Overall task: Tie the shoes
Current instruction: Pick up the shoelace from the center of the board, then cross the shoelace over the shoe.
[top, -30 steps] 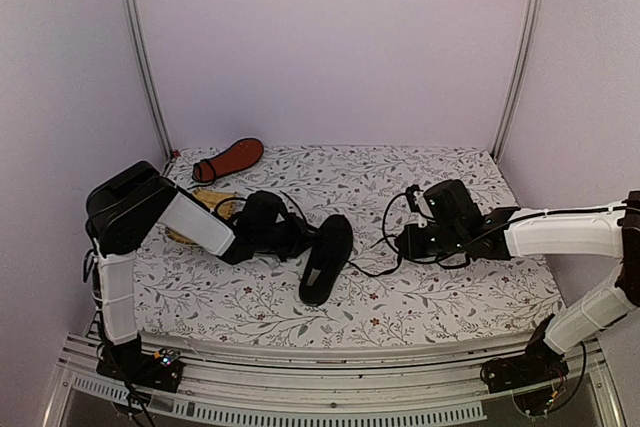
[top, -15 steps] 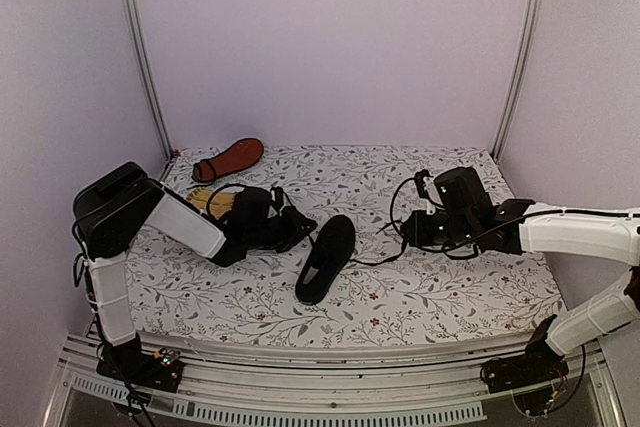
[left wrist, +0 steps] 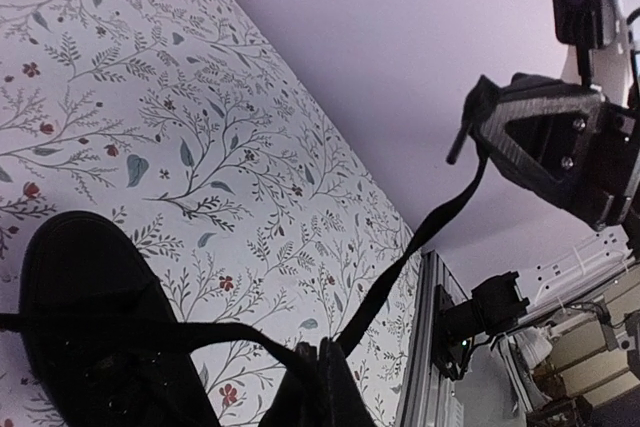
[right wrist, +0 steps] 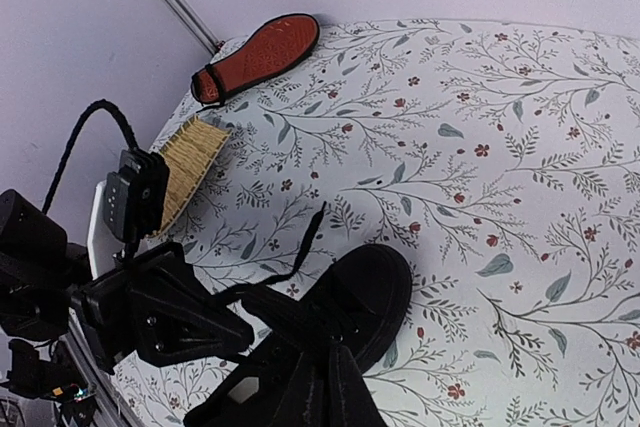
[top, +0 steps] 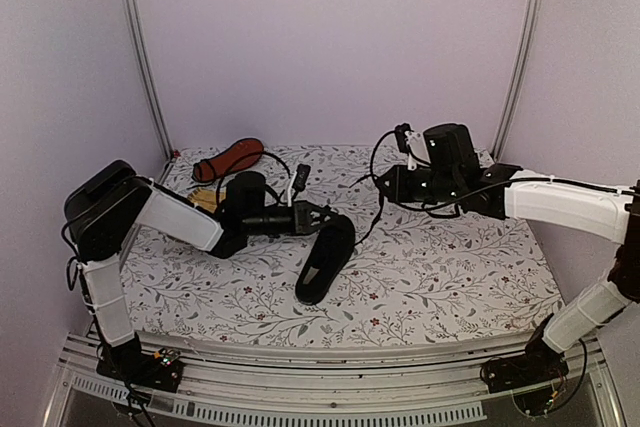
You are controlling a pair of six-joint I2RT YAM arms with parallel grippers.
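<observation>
One black shoe (top: 325, 257) lies upright in the middle of the floral cloth, toe toward the back. My left gripper (top: 321, 215) sits just left of its toe, shut on a black lace (left wrist: 420, 237) that runs from the fingertips (left wrist: 325, 357) back over the shoe. My right gripper (top: 385, 187) hangs above and behind the shoe (right wrist: 375, 282), shut (right wrist: 322, 372) on another lace that runs down to the eyelets. The other shoe (top: 232, 158) lies sole-up at the back left, showing its reddish-orange sole (right wrist: 262, 55).
A yellow woven mat (top: 205, 199) lies under the left arm at the back left, also in the right wrist view (right wrist: 190, 162). Metal posts (top: 143, 57) stand at the back corners. The left gripper's body (right wrist: 150, 317) is close beside the shoe.
The left gripper swung right to the shoe's toe and shut on a lace. The right gripper rose and moved back and left, drawing its lace up. The shoe shifted slightly.
</observation>
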